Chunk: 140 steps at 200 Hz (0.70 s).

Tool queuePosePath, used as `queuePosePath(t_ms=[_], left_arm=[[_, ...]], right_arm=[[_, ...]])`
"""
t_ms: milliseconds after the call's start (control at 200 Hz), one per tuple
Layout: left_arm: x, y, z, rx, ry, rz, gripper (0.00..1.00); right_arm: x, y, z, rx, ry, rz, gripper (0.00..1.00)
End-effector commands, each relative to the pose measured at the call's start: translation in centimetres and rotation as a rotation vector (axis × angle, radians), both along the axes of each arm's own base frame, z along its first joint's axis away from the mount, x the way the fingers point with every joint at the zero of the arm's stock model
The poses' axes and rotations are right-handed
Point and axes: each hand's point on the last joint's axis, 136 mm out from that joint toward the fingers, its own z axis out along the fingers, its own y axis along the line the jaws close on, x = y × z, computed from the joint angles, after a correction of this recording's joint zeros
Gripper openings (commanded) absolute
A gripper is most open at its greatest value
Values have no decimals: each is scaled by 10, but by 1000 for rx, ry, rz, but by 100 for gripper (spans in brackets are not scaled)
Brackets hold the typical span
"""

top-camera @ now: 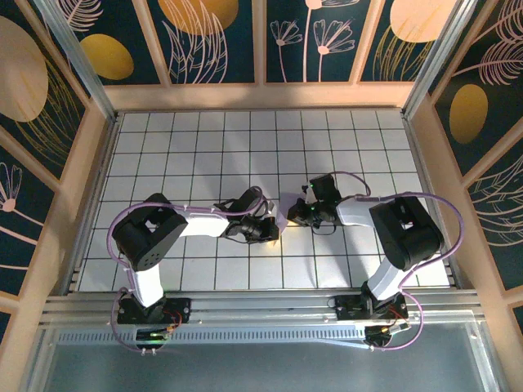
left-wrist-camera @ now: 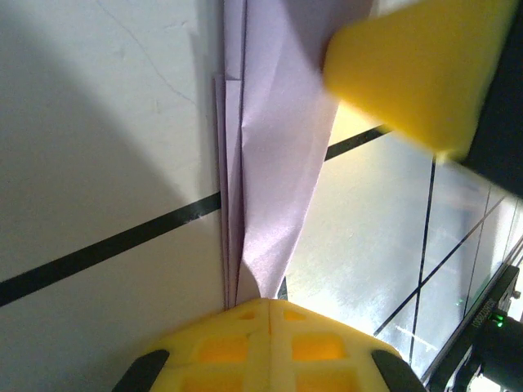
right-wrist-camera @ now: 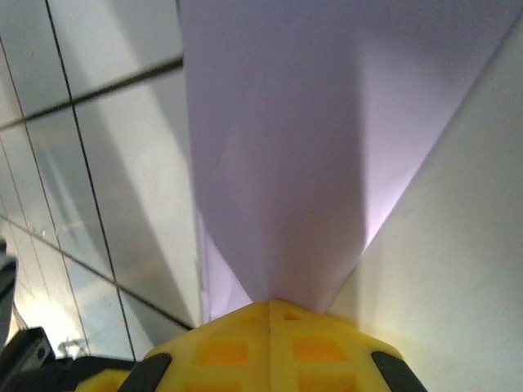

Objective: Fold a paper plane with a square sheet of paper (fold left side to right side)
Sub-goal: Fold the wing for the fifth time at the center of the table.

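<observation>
both arms reach in toward the middle of the white gridded table [top-camera: 204, 147] and meet there, wrists nearly facing each other. left gripper [top-camera: 268, 231] is clenched on the paper plane [top-camera: 283, 219], which from above is just a small lavender patch between the two grippers, about the centre of the table, slightly nearer the front edge than the back. right gripper [top-camera: 301, 214] is also clenched on the plane, from the opposite side. left wrist cam: the paper runs as a long narrow lavender shape tapering down into the closed yellow fingers [left-wrist-camera: 245, 343] at the bottom of the frame. several stacked folded layers show along its left edge and a crease runs lengthwise. the plane lies low over the table, crossing a black grid line [left-wrist-camera: 98, 253]. a yellow finger pad of the other gripper [left-wrist-camera: 409, 73] sits at the top right against the paper's far part, blurred. right wrist cam: a wide lavender sheet narrows to a point that goes straight into the shut yellow fingers [right-wrist-camera: 245, 343], with one soft crease visible. white table on the right side, glossy grid tiles on the left. cannot tell if the paper touches the table or is lifted just off it. purple cables [top-camera: 114, 224] loop over both arms. dark blue wall panels [top-camera: 212, 33] with gold ovals and leaf drawings surround the table.
</observation>
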Motion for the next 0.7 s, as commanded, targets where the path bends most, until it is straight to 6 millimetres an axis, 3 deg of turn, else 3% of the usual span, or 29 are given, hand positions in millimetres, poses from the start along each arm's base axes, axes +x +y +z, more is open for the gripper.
queuePosePath(t_ms=[0, 140, 255, 465, 696], left_arm=[[-17, 29, -34, 159, 63, 11, 0], [-15, 27, -30, 146, 54, 12, 0], [-13, 22, -26, 125, 50, 12, 0], [-5, 11, -9, 79, 26, 11, 0], [8, -5, 17, 29, -18, 1, 0]], right_arm=[[16, -9, 7, -49, -44, -2, 0], [16, -3, 25, -9, -68, 7, 0], [13, 5, 27, 17, -68, 20, 0], [14, 4, 1, -5, -28, 6, 0], [-2, -5, -21, -50, 36, 13, 0]])
